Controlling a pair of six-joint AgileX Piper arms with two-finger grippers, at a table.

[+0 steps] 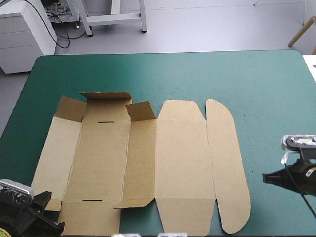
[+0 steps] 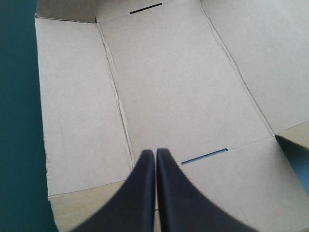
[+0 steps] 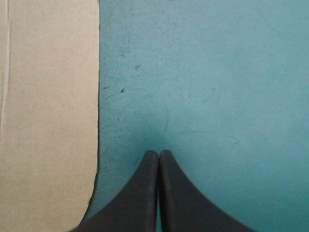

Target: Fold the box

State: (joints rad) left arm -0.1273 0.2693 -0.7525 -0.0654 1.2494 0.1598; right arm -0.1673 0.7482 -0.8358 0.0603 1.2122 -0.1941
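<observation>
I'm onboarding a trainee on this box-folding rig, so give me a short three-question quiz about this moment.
1. True or false: the left gripper is over the flat brown cardboard box sheet, its jaws shut.
2. Multiple choice: what lies directly under the right gripper? A) the teal-green table cover; B) the brown board; C) a white T-shirt.
3. Fill in: the high view shows ___ narrow slots cut in the sheet.
Key: 1 true; 2 A; 3 two.
</observation>
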